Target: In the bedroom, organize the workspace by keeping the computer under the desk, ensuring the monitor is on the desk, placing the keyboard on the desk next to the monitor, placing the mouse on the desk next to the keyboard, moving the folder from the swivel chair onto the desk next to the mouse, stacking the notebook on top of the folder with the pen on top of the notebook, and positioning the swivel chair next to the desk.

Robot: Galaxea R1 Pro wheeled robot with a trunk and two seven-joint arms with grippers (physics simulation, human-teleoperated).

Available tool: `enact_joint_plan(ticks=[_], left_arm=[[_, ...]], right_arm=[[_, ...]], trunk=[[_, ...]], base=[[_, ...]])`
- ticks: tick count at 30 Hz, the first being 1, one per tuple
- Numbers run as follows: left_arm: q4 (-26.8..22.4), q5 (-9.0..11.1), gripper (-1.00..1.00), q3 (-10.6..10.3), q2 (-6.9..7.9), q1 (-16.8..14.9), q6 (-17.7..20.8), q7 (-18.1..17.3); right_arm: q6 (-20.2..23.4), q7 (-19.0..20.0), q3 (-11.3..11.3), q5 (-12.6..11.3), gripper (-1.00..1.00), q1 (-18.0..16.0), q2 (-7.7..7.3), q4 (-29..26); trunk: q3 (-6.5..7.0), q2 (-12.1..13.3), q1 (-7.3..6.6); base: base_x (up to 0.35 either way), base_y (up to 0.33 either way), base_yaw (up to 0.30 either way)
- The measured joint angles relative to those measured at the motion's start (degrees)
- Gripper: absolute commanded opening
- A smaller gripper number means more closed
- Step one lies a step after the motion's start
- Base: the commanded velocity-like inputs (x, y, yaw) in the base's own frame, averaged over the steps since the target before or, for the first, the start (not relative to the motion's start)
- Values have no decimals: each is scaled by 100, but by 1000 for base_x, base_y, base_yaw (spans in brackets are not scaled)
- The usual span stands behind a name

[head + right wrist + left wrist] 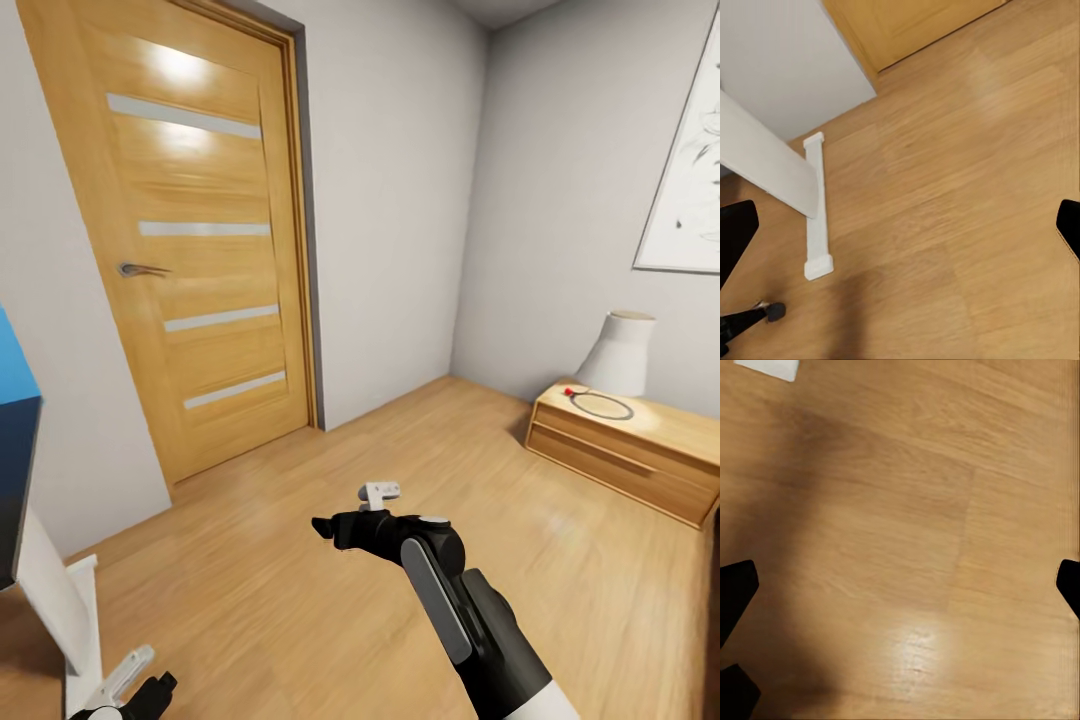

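Right arm (470, 610) reaches to 6 o'clock over bare floor (300, 560), its pincer (335, 528) spread and carrying nothing, apparently in transit. Left pincer (150, 695), at 7 o'clock, is also spread. The worktop's blue panel (12, 365) and white leg (50, 590) edge in at 9 o'clock; door (190, 220) ahead.

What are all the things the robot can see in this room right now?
Wooden door with grey stripes: one, honey-brown, shut, in the left wall.
Desk with blue panel: one, black top, white leg, far left edge.
Low wooden shelf: one, light wood, by the right wall.
White lamp: one, on the shelf.
Framed picture: one, white, right wall.
Wood floor: light brown.
Left gripper: black, open.
Right gripper: black, open.
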Motion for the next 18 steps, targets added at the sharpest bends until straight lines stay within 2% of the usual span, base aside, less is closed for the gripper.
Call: enact_joint_plan(ticks=[10,18], left_arm=[[-1,0,100,0,0,1,1,0],[-2,0,100,1,0,1,0,0]], right_arm=[[0,0,8,1,100,6,0,-2],[-1,0,8,2,100,8,0,-1]], trunk=[[0,0,0],[0,0,0]], base=[[341,0,14],[341,0,126]])
